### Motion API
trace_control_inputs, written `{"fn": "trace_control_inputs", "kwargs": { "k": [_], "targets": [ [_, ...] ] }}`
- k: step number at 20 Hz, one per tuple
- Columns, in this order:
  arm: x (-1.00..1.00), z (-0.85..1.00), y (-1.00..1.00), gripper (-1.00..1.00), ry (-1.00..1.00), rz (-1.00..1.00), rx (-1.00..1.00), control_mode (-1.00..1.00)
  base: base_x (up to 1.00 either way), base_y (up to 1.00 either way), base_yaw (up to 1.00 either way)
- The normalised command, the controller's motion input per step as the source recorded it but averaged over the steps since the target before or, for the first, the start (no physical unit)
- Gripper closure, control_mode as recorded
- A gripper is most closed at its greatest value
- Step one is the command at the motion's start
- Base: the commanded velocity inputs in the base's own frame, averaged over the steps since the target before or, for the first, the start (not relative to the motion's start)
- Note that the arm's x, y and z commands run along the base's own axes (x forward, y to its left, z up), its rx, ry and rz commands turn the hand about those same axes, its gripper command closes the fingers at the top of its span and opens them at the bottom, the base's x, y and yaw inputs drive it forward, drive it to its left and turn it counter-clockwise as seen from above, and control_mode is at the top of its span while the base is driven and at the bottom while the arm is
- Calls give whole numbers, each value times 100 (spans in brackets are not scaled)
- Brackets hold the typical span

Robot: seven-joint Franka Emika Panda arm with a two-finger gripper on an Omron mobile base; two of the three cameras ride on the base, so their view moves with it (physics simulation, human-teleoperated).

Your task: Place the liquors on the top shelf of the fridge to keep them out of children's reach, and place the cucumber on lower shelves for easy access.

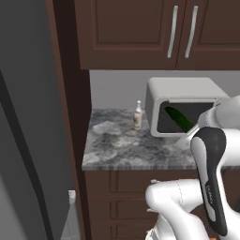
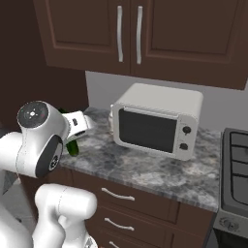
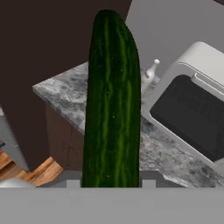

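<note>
My gripper (image 3: 111,181) is shut on the cucumber (image 3: 113,100), a dark green one that stands up the middle of the hand view. From the left base view the cucumber (image 1: 178,118) hangs tilted above the counter, in front of the microwave's door. In the right base view its green end (image 2: 72,147) pokes out below my white hand. A slim cream-white liquor bottle (image 1: 138,115) stands upright on the counter left of the microwave, and the same bottle (image 3: 151,72) peeks out just right of the cucumber. The grey fridge (image 1: 23,140) with its long dark handle rises at the far left.
A white microwave (image 2: 157,121) sits on the grey stone counter (image 1: 122,150). Dark wood wall cabinets (image 1: 140,33) hang above and drawers (image 2: 126,203) sit below. A dark side panel (image 1: 70,117) separates the counter from the fridge. A stove (image 2: 237,169) borders the counter on the right.
</note>
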Motion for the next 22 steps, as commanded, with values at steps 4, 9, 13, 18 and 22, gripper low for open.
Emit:
{"fn": "trace_control_inputs", "kwargs": {
  "k": [4, 9, 13, 18, 22],
  "targets": [
    [0, 0, 0, 100, 0, 0, 0, 100, -48, 0, 8],
    [0, 0, 0, 100, 0, 0, 0, 100, -60, 0, 15],
    [0, 0, 0, 100, 0, 0, 0, 100, -73, 0, 22],
    [0, 0, 0, 100, 0, 0, 0, 100, -86, 0, 23],
    [0, 0, 0, 100, 0, 0, 0, 100, -89, 7, 24]
  ]
}}
